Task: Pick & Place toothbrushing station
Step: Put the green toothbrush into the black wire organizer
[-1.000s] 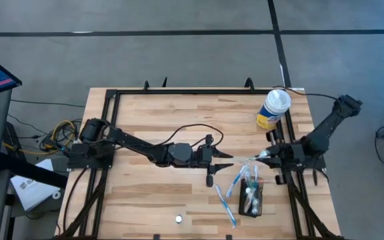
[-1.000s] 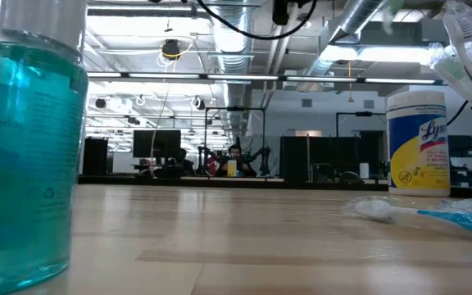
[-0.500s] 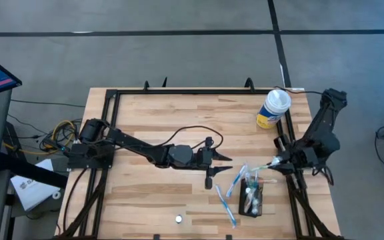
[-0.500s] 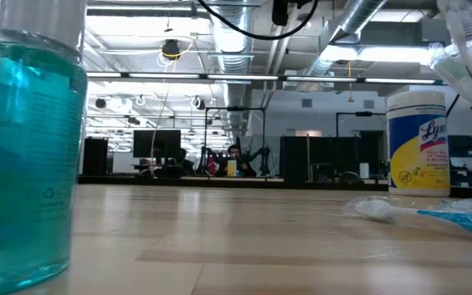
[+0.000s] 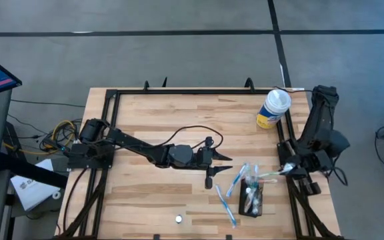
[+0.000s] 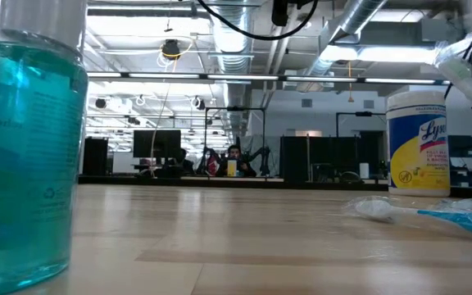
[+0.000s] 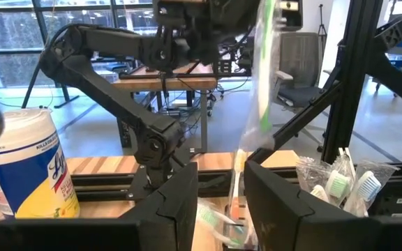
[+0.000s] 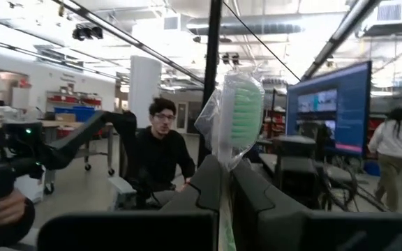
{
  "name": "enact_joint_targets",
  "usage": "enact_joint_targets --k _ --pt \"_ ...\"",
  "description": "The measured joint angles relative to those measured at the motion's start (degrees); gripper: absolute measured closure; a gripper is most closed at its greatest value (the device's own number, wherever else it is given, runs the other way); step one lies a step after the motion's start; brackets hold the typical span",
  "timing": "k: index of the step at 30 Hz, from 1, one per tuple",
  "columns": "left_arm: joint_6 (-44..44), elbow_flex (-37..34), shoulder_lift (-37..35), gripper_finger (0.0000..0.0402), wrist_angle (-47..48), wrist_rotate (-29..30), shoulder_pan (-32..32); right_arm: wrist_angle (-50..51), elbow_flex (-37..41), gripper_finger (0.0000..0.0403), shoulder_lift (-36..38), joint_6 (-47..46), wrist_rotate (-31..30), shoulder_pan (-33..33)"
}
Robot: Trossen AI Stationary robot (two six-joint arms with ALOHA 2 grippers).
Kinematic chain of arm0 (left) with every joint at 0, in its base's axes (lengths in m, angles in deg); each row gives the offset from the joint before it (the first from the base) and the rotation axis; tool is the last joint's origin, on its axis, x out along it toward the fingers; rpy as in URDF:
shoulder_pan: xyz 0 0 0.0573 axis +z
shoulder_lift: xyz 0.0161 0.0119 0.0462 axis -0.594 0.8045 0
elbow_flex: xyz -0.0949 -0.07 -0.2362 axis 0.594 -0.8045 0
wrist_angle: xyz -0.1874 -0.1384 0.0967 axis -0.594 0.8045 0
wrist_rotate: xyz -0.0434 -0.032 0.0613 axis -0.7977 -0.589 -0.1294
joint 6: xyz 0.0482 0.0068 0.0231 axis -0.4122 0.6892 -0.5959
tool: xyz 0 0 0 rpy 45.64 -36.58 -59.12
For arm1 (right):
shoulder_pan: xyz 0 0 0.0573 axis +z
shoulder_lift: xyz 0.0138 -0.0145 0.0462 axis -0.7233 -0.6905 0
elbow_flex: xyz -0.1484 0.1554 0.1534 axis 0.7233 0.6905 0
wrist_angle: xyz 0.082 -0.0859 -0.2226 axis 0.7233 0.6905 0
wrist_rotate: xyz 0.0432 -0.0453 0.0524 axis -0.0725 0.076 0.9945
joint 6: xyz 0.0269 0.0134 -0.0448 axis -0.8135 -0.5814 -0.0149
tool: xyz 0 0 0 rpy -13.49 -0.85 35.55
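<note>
From above, I see the toothbrushing station (image 5: 252,199), a small black mesh box holding brushes, near the bench's (image 5: 179,120) front right corner. My right gripper (image 5: 287,171) hovers just right of it, clamped on a wrapped green toothbrush (image 5: 270,177). My left gripper (image 5: 227,165) rests mid-bench, fingers partly open.

At bench level, a teal bottle (image 6: 23,147) stands close; a wipes canister (image 6: 417,141) stands far right.

The left wrist camera shows the station (image 7: 340,183) just ahead.

The right wrist camera shows the green brush head (image 8: 240,115) pinched upright.
</note>
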Motion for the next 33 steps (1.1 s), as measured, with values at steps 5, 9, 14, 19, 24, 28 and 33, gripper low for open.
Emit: enact_joint_targets --k 5,9,14,19,24,28,33 --pt "0.00 0.00 0.02 0.0291 0.02 -0.02 0.11 -0.07 -3.28 0.0403 -3.32 2.06 -0.03 1.23" --pt "0.00 0.00 0.04 0.0291 0.04 -0.02 0.11 0.06 -4.99 0.0403 -6.81 1.22 -1.19 3.05" --pt "-0.02 0.00 0.09 0.0291 0.09 -0.04 0.11 0.16 -6.51 0.0403 -11.02 0.81 -10.45 7.91" --pt "0.00 0.00 0.11 0.0291 0.12 -0.07 0.12 0.08 -7.49 0.0403 -13.87 0.05 -16.62 13.53" --pt "0.00 0.00 0.11 0.0291 0.24 -0.15 0.11 0.06 -7.49 0.0402 -16.81 -4.55 -18.99 15.81" --pt "0.00 0.00 0.11 0.0291 0.26 -0.15 0.11 0.08 -7.49 0.0402 -19.87 -7.73 -19.23 15.37" --pt "-0.01 0.00 0.11 0.0291 0.26 -0.13 0.12 0.06 -7.49 0.0402 -24.05 -12.67 -19.25 14.36"
